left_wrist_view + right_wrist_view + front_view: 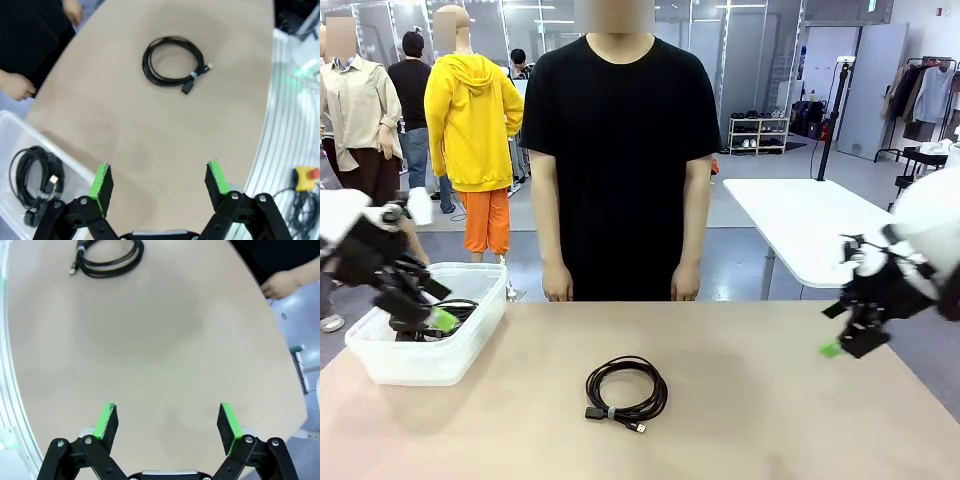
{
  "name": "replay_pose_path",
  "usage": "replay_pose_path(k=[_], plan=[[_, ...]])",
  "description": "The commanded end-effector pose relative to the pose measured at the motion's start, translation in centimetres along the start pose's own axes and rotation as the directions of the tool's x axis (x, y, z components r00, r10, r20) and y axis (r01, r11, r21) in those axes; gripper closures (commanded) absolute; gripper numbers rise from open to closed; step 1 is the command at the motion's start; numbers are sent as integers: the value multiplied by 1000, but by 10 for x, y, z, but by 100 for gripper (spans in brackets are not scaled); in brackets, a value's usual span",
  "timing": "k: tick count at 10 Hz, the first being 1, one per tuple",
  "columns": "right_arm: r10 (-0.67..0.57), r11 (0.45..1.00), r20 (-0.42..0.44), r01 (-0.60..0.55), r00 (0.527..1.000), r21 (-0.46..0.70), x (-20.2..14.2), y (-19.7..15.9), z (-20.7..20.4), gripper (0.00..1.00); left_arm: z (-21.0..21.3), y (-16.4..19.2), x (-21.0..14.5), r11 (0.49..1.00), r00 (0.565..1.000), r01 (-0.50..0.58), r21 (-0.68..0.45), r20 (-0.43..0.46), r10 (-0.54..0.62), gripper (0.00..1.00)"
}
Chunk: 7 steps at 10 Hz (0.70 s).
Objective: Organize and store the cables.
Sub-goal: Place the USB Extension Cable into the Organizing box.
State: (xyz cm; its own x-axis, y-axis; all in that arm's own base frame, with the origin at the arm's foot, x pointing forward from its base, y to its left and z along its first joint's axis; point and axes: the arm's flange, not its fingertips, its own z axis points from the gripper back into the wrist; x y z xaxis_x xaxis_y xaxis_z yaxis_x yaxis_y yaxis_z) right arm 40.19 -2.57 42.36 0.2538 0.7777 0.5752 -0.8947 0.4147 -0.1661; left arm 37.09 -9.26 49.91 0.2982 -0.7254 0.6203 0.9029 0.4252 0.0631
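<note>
Coiled cable [626, 392] mid-table, 1 more in bin [380, 362]; left gripper [432, 312] and right gripper [840, 345] agape, empty.

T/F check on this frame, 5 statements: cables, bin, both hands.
1. A coiled cable lies on the table. True.
2. The left hand grips a cable. False: it is open and empty, by the bin.
3. The bin already holds a coiled cable. True.
4. The right hand is shut. False: its jaws stand wide apart above bare table.
5. The person's hands rest on the coil on the table. False: they hang at the far table edge, apart from it.
</note>
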Motion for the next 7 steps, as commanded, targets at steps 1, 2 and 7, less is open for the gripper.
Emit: replay_pose_path(k=[1,2,7], plan=[[50,999,65,-49,997,-12,-42,-6,22,0,-40,-8,34,987,987,-139,78,-74,145,7],[67,997,93,-63,993,-45,-61,-10,36,0,-56,-22,52,976,970,-197,89,-129,207,7],[90,987,212,-59,973,-147,-135,-21,64,0,-115,-66,118,971,914,-197,135,-333,232,7]])
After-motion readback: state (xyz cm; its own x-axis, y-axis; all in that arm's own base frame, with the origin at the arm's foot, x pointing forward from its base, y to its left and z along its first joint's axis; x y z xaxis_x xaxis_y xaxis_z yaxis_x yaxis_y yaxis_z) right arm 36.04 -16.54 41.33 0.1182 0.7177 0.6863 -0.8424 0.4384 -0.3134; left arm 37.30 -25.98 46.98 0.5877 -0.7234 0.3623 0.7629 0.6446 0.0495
